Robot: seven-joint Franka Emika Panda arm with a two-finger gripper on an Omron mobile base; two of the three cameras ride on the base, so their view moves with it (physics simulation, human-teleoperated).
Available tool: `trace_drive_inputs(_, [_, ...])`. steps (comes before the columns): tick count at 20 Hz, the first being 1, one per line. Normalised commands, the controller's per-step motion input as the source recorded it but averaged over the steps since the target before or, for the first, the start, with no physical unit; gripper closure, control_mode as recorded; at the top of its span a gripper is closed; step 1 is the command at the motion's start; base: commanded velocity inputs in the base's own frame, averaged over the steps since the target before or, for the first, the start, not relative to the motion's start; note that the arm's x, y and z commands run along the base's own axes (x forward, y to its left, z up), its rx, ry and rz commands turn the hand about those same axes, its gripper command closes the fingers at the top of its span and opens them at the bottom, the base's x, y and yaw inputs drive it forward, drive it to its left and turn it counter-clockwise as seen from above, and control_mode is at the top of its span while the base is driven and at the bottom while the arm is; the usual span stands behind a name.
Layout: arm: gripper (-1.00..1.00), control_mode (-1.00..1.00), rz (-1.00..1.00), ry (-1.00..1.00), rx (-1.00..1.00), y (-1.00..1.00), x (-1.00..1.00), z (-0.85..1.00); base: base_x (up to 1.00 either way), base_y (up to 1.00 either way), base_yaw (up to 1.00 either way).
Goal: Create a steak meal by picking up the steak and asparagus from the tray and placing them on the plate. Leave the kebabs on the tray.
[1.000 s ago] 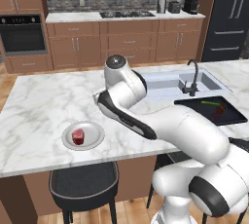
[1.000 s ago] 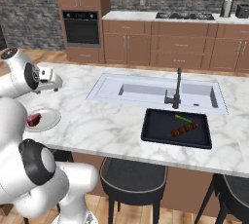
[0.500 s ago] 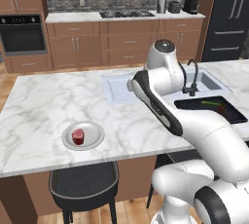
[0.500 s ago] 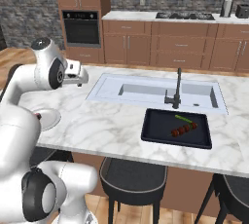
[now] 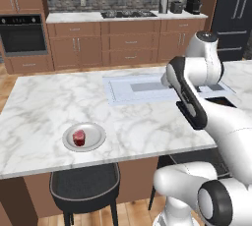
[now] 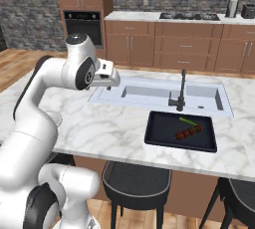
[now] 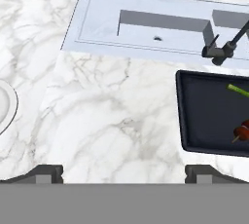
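Observation:
The steak (image 5: 78, 137), a small red chunk, lies on the round light plate (image 5: 96, 142) near the counter's front left. The plate's rim (image 7: 9, 105) shows at the left edge of the hand view. On the black tray (image 6: 164, 134), in front of the sink, lie the thin green asparagus (image 6: 188, 121) and the dark reddish kebabs (image 6: 188, 133). The hand view shows the tray (image 7: 204, 116) at its right, with the asparagus (image 7: 238, 90) and kebabs (image 7: 241, 131). My gripper (image 6: 113, 79) hangs open and empty over bare marble between plate and tray, its fingertips (image 7: 46, 172) wide apart.
A steel sink (image 7: 155, 23) with a dark faucet (image 7: 222, 48) is set into the counter just behind the tray. Dark bar stools (image 6: 137, 180) stand at the island's near edge. My own arm (image 5: 189, 102) blocks the tray in the left base view.
The arm has swung from above the plate rightward across the counter toward the sink and tray. The gripper stays open. The steak rests on the plate as before.

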Motion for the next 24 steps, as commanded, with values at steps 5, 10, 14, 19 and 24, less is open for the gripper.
trace_drive_inputs(5, [-1.00, -1.00, -0.03, 0.10, 0.00, -1.00, -0.19, -0.14, 0.00, 0.00, 0.00])
trace_drive_inputs(10, [-1.00, -1.00, -0.01, 0.13, -0.02, -0.92, -0.01, -0.15, 0.00, 0.00, 0.00])
trace_drive_inputs(14, [-1.00, -1.00, 0.00, 0.14, -0.07, -0.71, 0.06, -0.23, 0.00, 0.00, 0.00])
trace_drive_inputs(19, [-1.00, -1.00, 0.00, 0.11, -0.04, -0.70, 0.06, -0.47, 0.00, 0.00, 0.00])
trace_drive_inputs(24, [-1.00, -1.00, 0.00, 0.08, 0.00, -0.64, 0.26, -0.47, 0.00, 0.00, 0.00])
